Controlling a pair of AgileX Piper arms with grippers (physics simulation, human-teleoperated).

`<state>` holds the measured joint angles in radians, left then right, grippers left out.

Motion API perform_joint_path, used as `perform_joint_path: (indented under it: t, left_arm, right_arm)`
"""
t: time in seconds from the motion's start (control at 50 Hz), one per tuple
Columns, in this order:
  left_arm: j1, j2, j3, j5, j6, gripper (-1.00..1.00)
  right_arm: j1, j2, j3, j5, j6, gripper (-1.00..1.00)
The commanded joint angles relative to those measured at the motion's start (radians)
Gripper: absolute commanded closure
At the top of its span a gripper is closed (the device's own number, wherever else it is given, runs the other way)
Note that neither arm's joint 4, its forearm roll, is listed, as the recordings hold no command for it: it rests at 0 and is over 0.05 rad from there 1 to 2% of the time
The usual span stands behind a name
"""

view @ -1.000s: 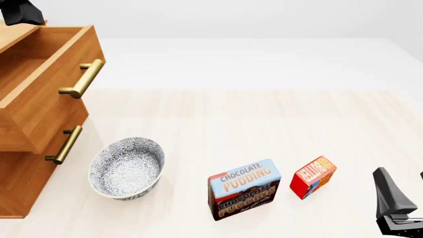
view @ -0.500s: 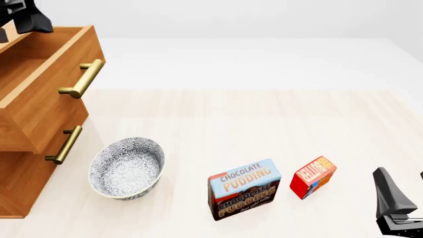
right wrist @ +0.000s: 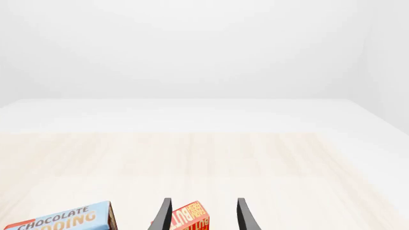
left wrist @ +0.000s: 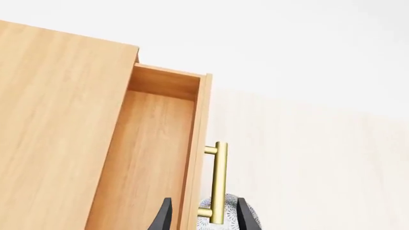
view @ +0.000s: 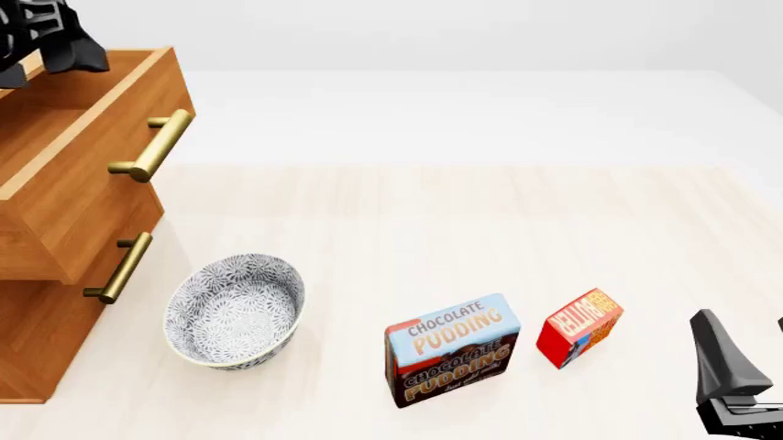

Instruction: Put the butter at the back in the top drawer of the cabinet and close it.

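Butter (view: 580, 326) stood on the table (view: 490, 220), at 3 o'clock from the pudding box (view: 450, 348). Top drawer (view: 73, 156) of the cabinet (view: 37, 339) hung open. Left gripper (left wrist: 200, 216) and right gripper (right wrist: 200, 214) were spread, grasping nothing.

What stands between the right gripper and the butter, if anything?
Nothing visible does. The right gripper is open and the butter shows directly between its fingers, with bare table between them. The pudding box stands beside the butter, not in the path.

Wood-grain cabinet (view: 37, 321), shiny brass handle (view: 153, 147), glossy patterned bowl (view: 235, 310), pale wood table (view: 490, 220)
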<state>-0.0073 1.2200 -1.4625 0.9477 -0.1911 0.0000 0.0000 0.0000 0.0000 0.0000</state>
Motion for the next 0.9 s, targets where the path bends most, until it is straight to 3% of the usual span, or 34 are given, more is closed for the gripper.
perform_joint_path:
  t: [0.02,0.9]
  left_arm:
    - [-0.005,0.005,0.008,-0.003,0.002,-1.0]
    - [-0.023,0.023,0.06,-0.043,0.001,-1.0]
  right_arm:
    - [0.0,0.0,0.0,0.0,0.0,-1.0]
    - [0.0,0.0,0.0,0.0,0.0,-1.0]
